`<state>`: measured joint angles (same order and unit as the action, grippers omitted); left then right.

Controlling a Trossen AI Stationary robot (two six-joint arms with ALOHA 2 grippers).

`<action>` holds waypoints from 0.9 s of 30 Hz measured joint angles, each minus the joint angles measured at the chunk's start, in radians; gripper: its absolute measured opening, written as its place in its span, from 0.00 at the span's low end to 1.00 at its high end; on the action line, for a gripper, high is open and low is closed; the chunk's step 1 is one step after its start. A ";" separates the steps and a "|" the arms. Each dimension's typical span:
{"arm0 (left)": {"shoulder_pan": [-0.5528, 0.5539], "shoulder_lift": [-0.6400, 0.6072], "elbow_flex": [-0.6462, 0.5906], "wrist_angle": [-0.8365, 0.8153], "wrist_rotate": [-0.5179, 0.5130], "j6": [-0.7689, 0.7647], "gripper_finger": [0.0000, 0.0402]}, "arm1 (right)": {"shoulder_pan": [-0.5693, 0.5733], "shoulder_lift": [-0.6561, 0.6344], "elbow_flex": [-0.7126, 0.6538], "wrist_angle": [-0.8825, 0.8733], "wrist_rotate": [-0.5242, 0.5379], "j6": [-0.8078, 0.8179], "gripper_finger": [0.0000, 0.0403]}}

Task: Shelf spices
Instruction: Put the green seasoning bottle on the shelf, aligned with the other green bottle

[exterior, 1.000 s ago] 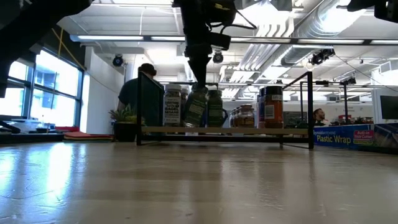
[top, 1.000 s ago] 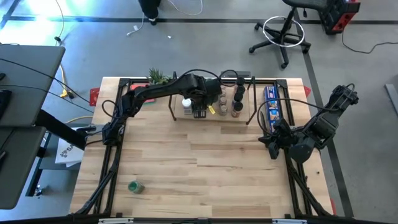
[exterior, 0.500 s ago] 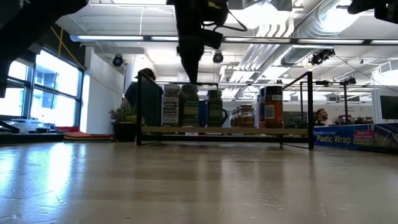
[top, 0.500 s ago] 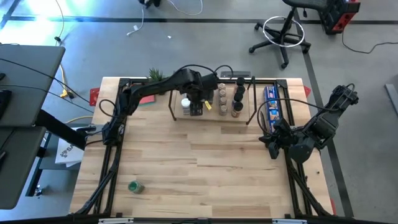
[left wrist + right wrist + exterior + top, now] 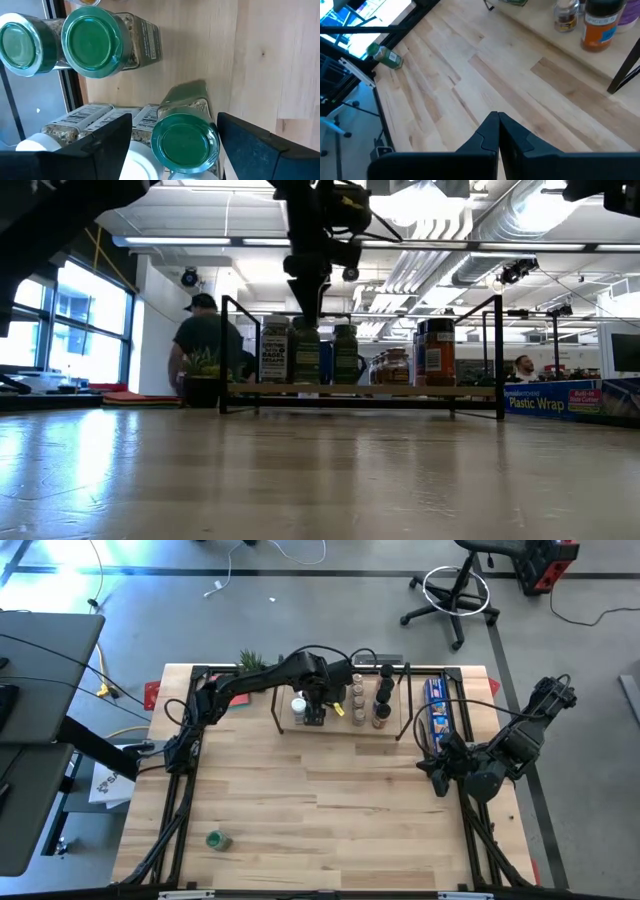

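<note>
Left gripper [image 5: 172, 145] spread wide above green-lidded jar [image 5: 185, 142] standing on shelf [image 5: 340, 726] w/ other spices [image 5: 381, 700], gripping nothing; right gripper [image 5: 498, 131] pinched shut, empty, over table's right side; one jar [image 5: 218, 840] lies near table's front-left corner.

Grey floor [image 5: 330, 615] around the bench, an office chair [image 5: 455, 590] behind it, bright windows [image 5: 60, 320], ceiling pipes [image 5: 450, 265], perhaps ducts, overhead.
</note>
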<state>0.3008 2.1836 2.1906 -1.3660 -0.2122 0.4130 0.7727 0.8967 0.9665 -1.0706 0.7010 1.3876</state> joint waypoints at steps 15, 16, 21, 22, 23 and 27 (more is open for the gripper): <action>-0.001 0.052 0.000 -0.043 0.019 0.019 0.68 | 0.000 0.000 0.000 0.017 -0.024 0.000 0.00; -0.002 0.053 0.000 -0.044 0.019 0.026 0.66 | 0.000 0.000 0.000 0.017 -0.023 0.000 0.00; -0.003 0.053 0.001 -0.044 0.023 0.035 0.50 | 0.000 0.000 0.000 0.017 -0.024 0.000 0.00; -0.005 0.052 0.002 -0.043 0.023 0.035 0.49 | 0.000 0.001 0.000 0.016 -0.024 0.000 0.00; -0.007 0.052 0.002 -0.042 0.020 0.036 0.49 | 0.000 0.000 0.000 0.016 -0.024 0.000 0.00; -0.026 0.052 0.004 -0.028 0.016 0.038 0.49 | 0.000 0.000 0.000 0.014 -0.023 0.000 0.00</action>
<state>0.2752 2.2356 2.1944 -1.3942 -0.1963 0.4507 0.7731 0.8970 0.9665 -1.0569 0.6777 1.3872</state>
